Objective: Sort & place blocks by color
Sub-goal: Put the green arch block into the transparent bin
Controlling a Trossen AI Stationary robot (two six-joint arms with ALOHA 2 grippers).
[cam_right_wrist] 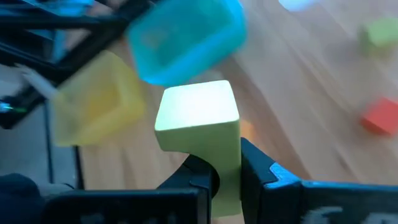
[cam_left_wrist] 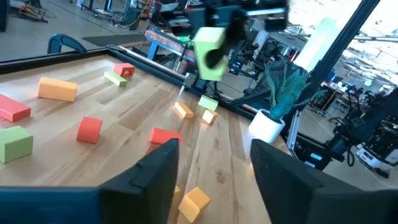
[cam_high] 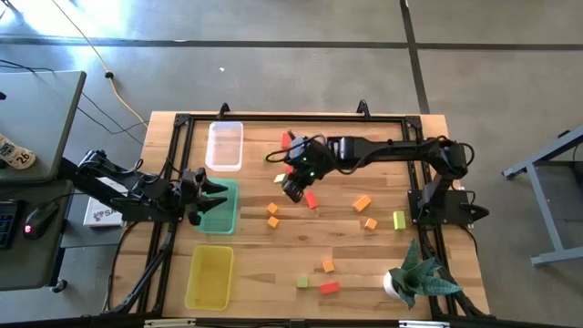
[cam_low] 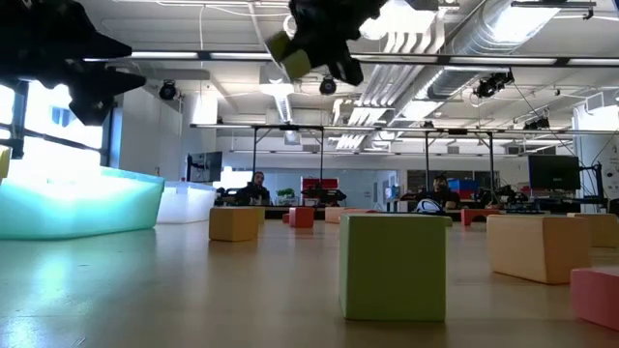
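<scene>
My right gripper [cam_high: 293,189] hangs above the middle of the table, shut on a yellow-green block [cam_right_wrist: 199,121], which also shows in the left wrist view [cam_left_wrist: 208,53] and the low view [cam_low: 295,58]. Loose blocks lie on the wood: a red one [cam_high: 311,199], orange ones [cam_high: 363,203] [cam_high: 272,215], a yellow-green one [cam_high: 399,220]. My left gripper [cam_left_wrist: 214,174] stands open at the table's left, over the green tray [cam_high: 219,208], with nothing between its fingers. My right gripper pinches the yellow-green block between its two fingers [cam_right_wrist: 261,174], by the block's two opposite sides at its rear end [cam_right_wrist: 227,168]. The rest of the block sticks out past the fingertips. The fingers slant down from the table's right. The block is lifted clear of the table.
A clear tray [cam_high: 225,146], the green tray and a yellow tray [cam_high: 209,276] stand in a row along the left side. More blocks [cam_high: 328,276] lie near the front edge, beside a potted plant [cam_high: 414,273] at the front right. A red block [cam_high: 286,139] lies at the far edge.
</scene>
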